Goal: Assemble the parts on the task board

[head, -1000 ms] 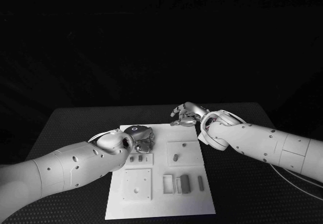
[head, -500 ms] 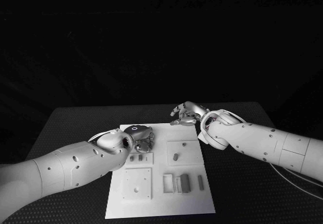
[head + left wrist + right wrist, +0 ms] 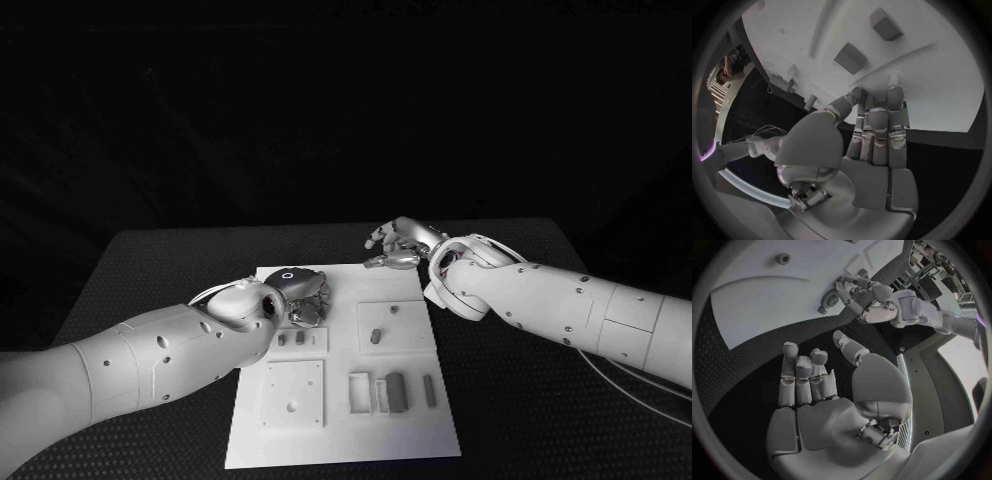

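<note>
The white task board (image 3: 339, 440) lies in the middle of the black table. Several small grey parts are on it: two pieces (image 3: 293, 340) at the left, a peg (image 3: 375, 337) in the middle, upright blocks (image 3: 392, 392) nearer me. My left hand (image 3: 297, 290) hovers over the board's far left corner, fingers (image 3: 879, 125) curled and together, thumb against them. Whether a part sits in that pinch I cannot tell. Two grey blocks (image 3: 849, 57) lie past the fingertips. My right hand (image 3: 401, 246) hangs over the table just beyond the board's far edge, fingers (image 3: 801, 375) apart and holding nothing.
A raised square plate (image 3: 296, 393) with a hole sits on the board's near left, another square plate (image 3: 392, 328) at its right. Black textured table (image 3: 534, 400) surrounds the board. In the right wrist view the left hand (image 3: 870, 297) works at the board's edge (image 3: 767, 315).
</note>
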Available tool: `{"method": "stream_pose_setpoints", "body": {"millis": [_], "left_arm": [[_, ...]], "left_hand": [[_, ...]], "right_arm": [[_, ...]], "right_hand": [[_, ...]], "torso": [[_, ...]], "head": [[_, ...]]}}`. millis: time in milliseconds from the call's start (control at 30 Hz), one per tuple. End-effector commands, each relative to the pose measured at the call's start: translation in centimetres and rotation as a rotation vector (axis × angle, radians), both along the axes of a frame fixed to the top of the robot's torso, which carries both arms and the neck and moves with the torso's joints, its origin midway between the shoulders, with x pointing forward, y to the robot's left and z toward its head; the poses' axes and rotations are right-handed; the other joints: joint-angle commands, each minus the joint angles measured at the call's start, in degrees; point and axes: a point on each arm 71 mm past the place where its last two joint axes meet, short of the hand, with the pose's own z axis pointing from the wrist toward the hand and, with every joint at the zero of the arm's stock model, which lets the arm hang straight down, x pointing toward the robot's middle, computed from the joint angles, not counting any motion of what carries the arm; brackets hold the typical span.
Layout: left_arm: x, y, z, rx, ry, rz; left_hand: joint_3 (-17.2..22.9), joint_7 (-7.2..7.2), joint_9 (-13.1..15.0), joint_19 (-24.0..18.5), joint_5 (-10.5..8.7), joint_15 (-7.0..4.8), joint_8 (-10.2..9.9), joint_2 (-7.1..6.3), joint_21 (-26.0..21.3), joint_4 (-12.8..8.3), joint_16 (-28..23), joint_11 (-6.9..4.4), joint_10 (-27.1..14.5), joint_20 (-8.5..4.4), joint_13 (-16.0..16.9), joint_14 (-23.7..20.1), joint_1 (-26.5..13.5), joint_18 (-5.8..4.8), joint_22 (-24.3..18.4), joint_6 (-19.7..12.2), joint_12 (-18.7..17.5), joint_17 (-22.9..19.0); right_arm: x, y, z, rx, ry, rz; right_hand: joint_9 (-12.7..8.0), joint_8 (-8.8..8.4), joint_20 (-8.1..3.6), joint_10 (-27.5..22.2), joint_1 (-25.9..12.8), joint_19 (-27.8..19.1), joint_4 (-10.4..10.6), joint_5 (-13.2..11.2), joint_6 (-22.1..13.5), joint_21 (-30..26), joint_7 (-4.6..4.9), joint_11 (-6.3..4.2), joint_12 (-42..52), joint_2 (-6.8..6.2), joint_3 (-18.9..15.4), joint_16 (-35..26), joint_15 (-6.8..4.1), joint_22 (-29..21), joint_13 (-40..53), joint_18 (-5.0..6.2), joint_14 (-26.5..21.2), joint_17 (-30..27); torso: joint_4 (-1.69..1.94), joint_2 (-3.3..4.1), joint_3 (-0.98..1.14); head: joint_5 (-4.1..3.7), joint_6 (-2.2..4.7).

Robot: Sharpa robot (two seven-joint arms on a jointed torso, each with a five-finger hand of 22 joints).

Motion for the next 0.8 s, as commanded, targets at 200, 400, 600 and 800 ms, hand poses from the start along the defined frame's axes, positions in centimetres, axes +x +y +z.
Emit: {"method": "stream_pose_setpoints", "body": {"millis": [200, 400, 600, 800], "left_arm": [[-0.2, 0.3, -0.4, -0.029, -0.006, 0.008], [-0.2, 0.5, -0.2, -0.069, -0.012, 0.019], [-0.3, 0.8, 0.2, -0.124, -0.026, 0.030], [-0.5, 1.3, 0.6, -0.161, -0.023, 0.042]], "left_hand": [[0.9, -0.26, 0.3, 0.4, -0.31, -0.34, 0.6, 1.79, 0.4, 0.7, 0.1, -0.24, 1.1, -0.45, 0.3, 0.7, -0.3, 4.30, 1.3, 1.1, 0.3, 0.0], [1.8, -0.53, 0.5, 0.7, -0.32, -0.72, 0.9, 2.20, 0.5, 0.6, -0.1, -0.60, 1.9, -0.79, 0.5, 1.1, -0.8, 4.20, 1.2, 1.7, 0.3, 0.0], [2.7, -0.76, 0.8, 1.2, -0.29, -1.06, 1.1, 2.30, 0.7, 0.3, -0.3, -0.94, 2.6, -1.14, 0.8, 1.5, -1.0, 4.09, 1.2, 2.2, 0.3, -0.1], [3.0, -0.81, 0.9, 1.4, -0.29, -1.14, 1.1, 2.26, 0.7, 0.2, -0.4, -1.02, 2.8, -1.24, 0.8, 1.6, -1.0, 4.05, 1.2, 2.3, 0.3, -0.1]], "right_arm": [[-0.1, 0.1, 0.0, -0.001, 0.003, 0.012], [-0.1, 0.1, 0.0, -0.001, 0.002, 0.012], [-0.1, 0.1, 0.0, 0.001, 0.007, 0.011], [-0.1, 0.0, 0.0, 0.001, 0.007, 0.010]], "right_hand": [[0.0, 0.16, -0.30, -0.3, -0.4, 0.1, 0.4, -0.1, 0.0, 0.2, 0.37, -0.08, 0.3, -0.05, 0.1, 0.4, -0.41, 0.8, -0.1, 0.91, 0.1, -0.1], [0.0, 0.16, -0.30, -0.3, -0.4, 0.1, 0.4, -0.1, 0.0, 0.2, 0.36, -0.08, 0.3, -0.06, 0.1, 0.4, -0.42, 0.8, -0.1, 0.91, 0.1, -0.1], [0.0, 0.17, -0.30, -0.3, -0.4, 0.1, 0.4, -0.1, 0.0, 0.2, 0.36, -0.08, 0.3, -0.06, 0.1, 0.4, -0.42, 0.7, -0.1, 0.91, 0.1, -0.1], [0.0, 0.17, -0.31, -0.3, -0.5, 0.1, 0.4, -0.1, 0.0, 0.2, 0.36, -0.08, 0.4, -0.05, 0.1, 0.4, -0.42, 0.7, -0.1, 0.91, 0.1, -0.1]], "torso": [[0.02, -0.04, 0.05], [0.01, -0.06, 0.03], [0.00, -0.04, -0.04], [0.08, -0.07, -0.07]], "head": [[0.10, -0.12], [0.34, -0.13], [0.44, 0.00], [0.46, 0.05]]}}
